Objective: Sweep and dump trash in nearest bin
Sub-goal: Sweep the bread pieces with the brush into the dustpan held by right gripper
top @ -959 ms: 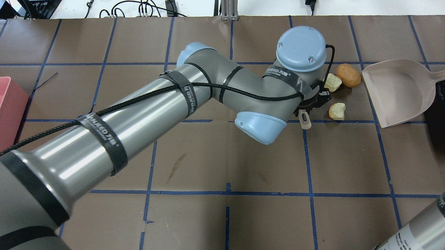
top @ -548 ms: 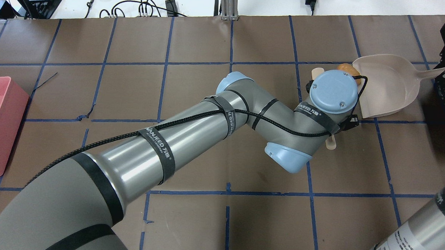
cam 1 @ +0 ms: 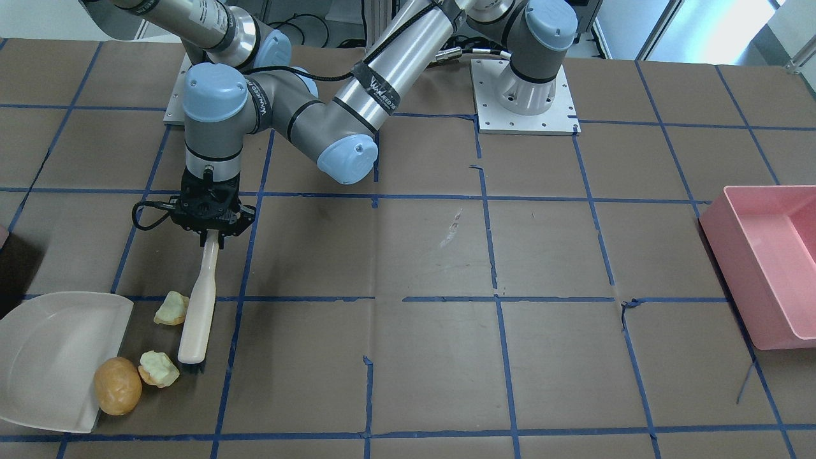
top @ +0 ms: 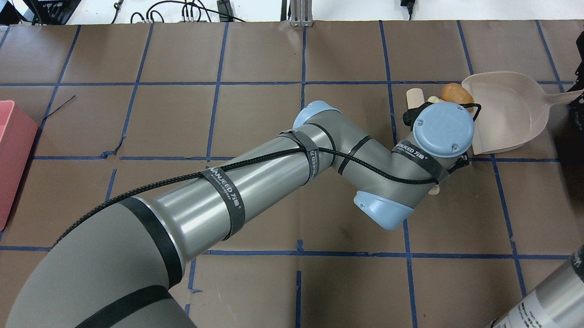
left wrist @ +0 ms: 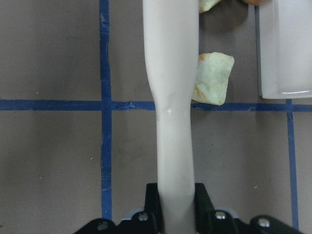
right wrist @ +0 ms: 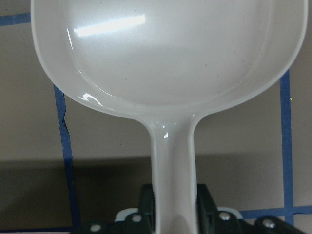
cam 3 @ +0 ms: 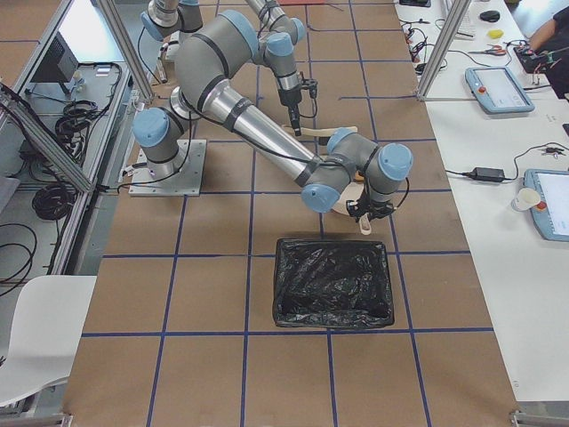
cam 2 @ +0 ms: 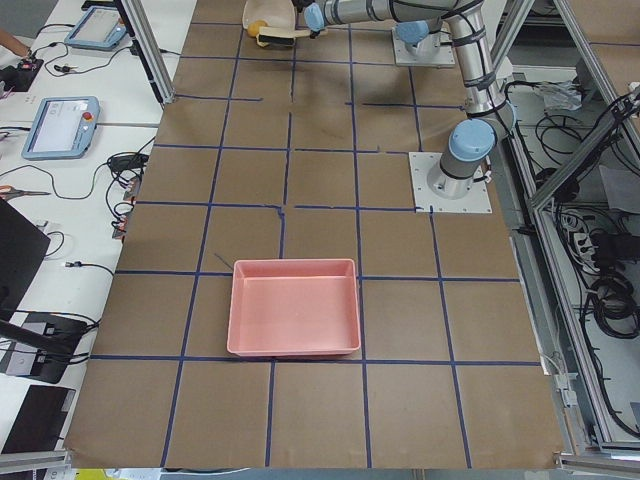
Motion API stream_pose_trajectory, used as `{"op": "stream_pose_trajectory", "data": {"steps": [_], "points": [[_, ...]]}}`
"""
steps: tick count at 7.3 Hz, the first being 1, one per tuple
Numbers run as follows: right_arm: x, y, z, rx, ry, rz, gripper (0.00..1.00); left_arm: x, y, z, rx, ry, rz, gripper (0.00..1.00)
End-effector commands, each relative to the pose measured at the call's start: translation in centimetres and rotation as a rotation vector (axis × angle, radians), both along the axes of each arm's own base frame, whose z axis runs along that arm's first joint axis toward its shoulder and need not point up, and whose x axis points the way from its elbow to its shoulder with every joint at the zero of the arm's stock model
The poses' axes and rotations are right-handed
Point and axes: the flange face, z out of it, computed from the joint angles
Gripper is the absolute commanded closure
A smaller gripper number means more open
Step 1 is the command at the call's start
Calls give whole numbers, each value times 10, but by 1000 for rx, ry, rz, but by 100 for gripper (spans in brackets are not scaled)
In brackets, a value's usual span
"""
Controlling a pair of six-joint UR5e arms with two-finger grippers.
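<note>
Left claw (cam 1: 211, 238) is clamped tight on the thin end of a long cream plastic brush (cam 1: 198, 305); the wrist view shows both fingers pressed against the handle. The brush lies low over the brown paper worktop with blue tape grid (cam 1: 414, 255), dark bristle head pointing away from the robot.

Right claw (right wrist: 173, 210) is closed around the handle of a pale beige plastic dustpan (right wrist: 170, 58). The pan sits flat on the worktop with its open mouth facing the brush (top: 506, 114).

We see three scraps, all between brush and dustpan:
- The round golden-brown bun-like lump (cam 1: 118, 385) is at the dustpan's front lip. It is touching the lip, but we cannot tell if it is over it.
- One pale yellow-green chunk with brown crust (cam 1: 159, 368) is against the lump, just beside the bristle head.
- The second pale chunk (cam 1: 172, 308) is touching the side of the brush handle, nearer the left claw, short of the pan mouth (left wrist: 212, 78).

The rectangular bin lined with a black plastic bag (cam 3: 331, 283) stands on the worktop just beyond the right claw, on the robot's right end. Nothing of the trash is in it yet.

The large light-pink rectangular tub (cam 1: 765, 255) is well apart, at the robot's left end
</note>
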Motion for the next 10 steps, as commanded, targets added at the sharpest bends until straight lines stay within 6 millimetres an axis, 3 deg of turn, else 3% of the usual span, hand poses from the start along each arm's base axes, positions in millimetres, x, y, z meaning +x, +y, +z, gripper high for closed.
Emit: {"op": "stream_pose_trajectory", "data": {"steps": [1, 3, 6, 10], "points": [[1, 0, 1, 0, 0, -1, 100, -9, -13, 3, 1, 32, 138, 91], [2, 1, -1, 8, -3, -3, 100, -25, -5, -21, 47, 40, 232, 91], [3, 3, -4, 11, -7, -4, 100, -45, 15, -12, 89, 49, 323, 91], [6, 5, -8, 17, -10, -17, 100, -53, 22, -16, 111, 45, 367, 91]]}}
